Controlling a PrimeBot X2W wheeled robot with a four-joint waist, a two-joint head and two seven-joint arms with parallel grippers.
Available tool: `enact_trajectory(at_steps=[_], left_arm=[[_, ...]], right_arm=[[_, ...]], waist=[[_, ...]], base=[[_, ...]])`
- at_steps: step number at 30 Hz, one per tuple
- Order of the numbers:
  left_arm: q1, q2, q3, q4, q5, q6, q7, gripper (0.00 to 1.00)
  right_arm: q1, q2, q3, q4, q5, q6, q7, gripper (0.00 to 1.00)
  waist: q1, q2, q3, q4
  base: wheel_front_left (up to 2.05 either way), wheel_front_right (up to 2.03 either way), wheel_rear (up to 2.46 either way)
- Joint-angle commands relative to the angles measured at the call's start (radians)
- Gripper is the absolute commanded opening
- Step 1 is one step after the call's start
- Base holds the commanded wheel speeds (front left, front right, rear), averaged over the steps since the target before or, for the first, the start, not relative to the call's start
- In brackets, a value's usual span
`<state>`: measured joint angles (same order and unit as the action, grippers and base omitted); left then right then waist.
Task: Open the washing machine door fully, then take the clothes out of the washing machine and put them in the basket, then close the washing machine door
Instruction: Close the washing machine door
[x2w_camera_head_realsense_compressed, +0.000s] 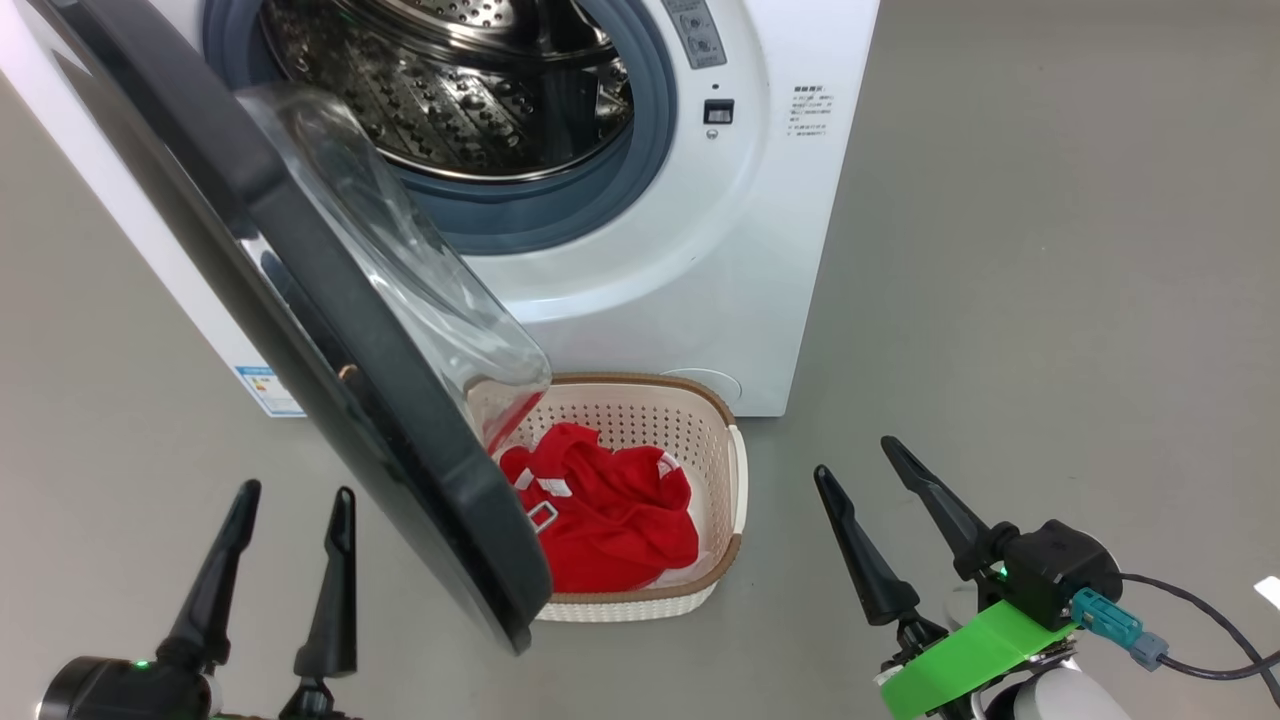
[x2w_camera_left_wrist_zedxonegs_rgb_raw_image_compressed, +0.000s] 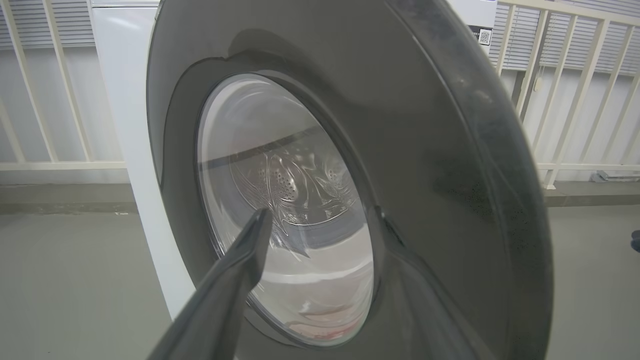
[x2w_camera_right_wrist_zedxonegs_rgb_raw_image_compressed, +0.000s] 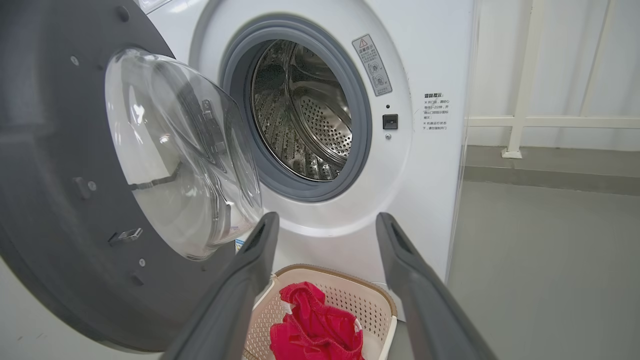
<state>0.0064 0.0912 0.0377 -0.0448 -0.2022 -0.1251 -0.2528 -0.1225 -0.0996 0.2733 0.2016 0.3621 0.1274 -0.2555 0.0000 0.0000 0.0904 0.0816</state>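
The white washing machine (x2w_camera_head_realsense_compressed: 640, 250) (x2w_camera_right_wrist_zedxonegs_rgb_raw_image_compressed: 430, 190) stands with its round door (x2w_camera_head_realsense_compressed: 300, 300) (x2w_camera_right_wrist_zedxonegs_rgb_raw_image_compressed: 65, 200) swung out, black rim toward me, clear bowl bulging toward the drum. Nothing red shows in the steel drum (x2w_camera_head_realsense_compressed: 450, 90) (x2w_camera_right_wrist_zedxonegs_rgb_raw_image_compressed: 305, 115). Red clothes (x2w_camera_head_realsense_compressed: 600, 510) (x2w_camera_right_wrist_zedxonegs_rgb_raw_image_compressed: 315, 330) lie in the cream basket (x2w_camera_head_realsense_compressed: 735, 480) (x2w_camera_right_wrist_zedxonegs_rgb_raw_image_compressed: 385, 310) on the floor under the door's edge. My left gripper (x2w_camera_head_realsense_compressed: 295, 490) (x2w_camera_left_wrist_zedxonegs_rgb_raw_image_compressed: 325, 215) is open, facing the door's outer face (x2w_camera_left_wrist_zedxonegs_rgb_raw_image_compressed: 425, 150), apart from it. My right gripper (x2w_camera_head_realsense_compressed: 855, 455) (x2w_camera_right_wrist_zedxonegs_rgb_raw_image_compressed: 322, 220) is open and empty, right of the basket.
Grey floor (x2w_camera_head_realsense_compressed: 1050, 300) spreads to the right of the machine. A white railing (x2w_camera_right_wrist_zedxonegs_rgb_raw_image_compressed: 525, 120) (x2w_camera_left_wrist_zedxonegs_rgb_raw_image_compressed: 575, 100) runs along the back wall. A dark cable (x2w_camera_head_realsense_compressed: 1200, 630) trails from my right wrist. The open door overhangs the basket's left side.
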Motion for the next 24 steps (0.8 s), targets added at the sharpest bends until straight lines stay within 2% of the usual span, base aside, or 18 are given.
enact_trajectory(at_steps=[1,24], left_arm=[[-0.004,0.013,0.03,-0.019,0.016,-0.005,-0.009,1.0],[0.0,-0.007,0.031,0.002,0.037,-0.005,-0.009,1.0]], right_arm=[[-0.007,0.002,0.019,-0.029,-0.003,0.003,-0.006,1.0],[-0.012,-0.005,0.021,-0.029,-0.009,0.003,-0.006,1.0]], waist=[[0.0,0.0,-0.002,0.0],[0.0,0.0,0.01,-0.003]], base=[[0.0,0.0,0.0],[0.0,0.0,0.0]])
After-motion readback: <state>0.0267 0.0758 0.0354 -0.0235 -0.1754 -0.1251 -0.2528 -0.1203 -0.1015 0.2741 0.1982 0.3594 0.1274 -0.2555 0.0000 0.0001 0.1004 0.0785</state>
